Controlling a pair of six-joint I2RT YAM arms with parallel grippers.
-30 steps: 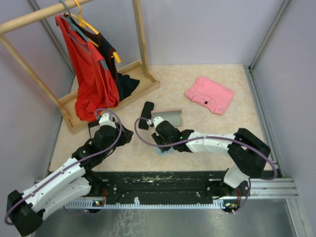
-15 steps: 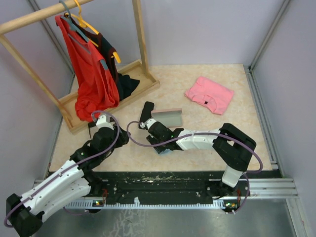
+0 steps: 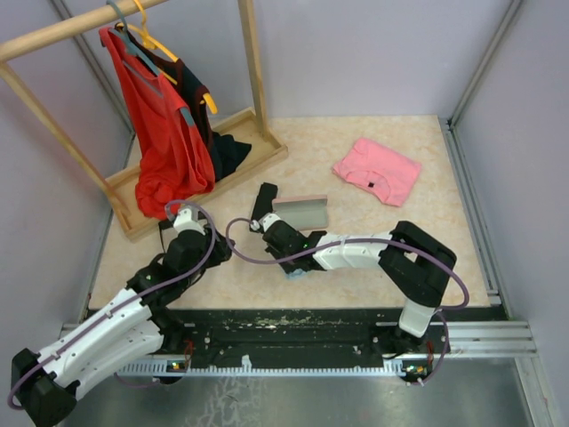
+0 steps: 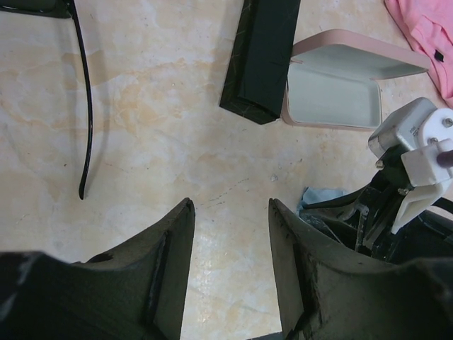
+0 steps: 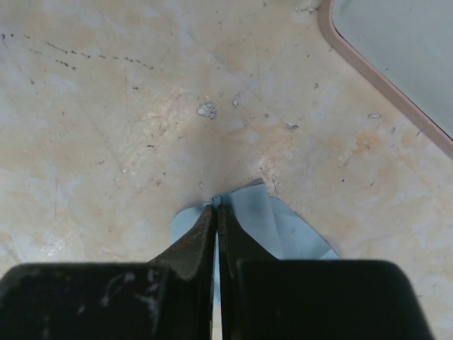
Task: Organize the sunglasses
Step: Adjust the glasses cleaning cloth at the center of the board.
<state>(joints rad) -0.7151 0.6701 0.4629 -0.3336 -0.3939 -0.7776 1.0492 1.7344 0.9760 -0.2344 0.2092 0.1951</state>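
Black sunglasses (image 4: pixel 86 106) lie on the worktop (image 4: pixel 177 142), at 11 o'clock of the left gripper (image 4: pixel 230 262).
The left wrist view shows their thin temple unfolded; its fingers stand half apart, empty. Only the right wrist view shows the right gripper (image 5: pixel 216 212) pinched together on a blue cloth (image 5: pixel 283 227), at 6 o'clock of the pink case (image 4: pixel 333 92). The right arm (image 3: pixel 356 253) has shifted toward 9 o'clock.

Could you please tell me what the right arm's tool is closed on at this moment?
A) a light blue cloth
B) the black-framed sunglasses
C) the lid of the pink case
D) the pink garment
A: in the right wrist view the right tool is shut, its tips pinching an edge of the light blue cloth, while the pink case lies apart from it.
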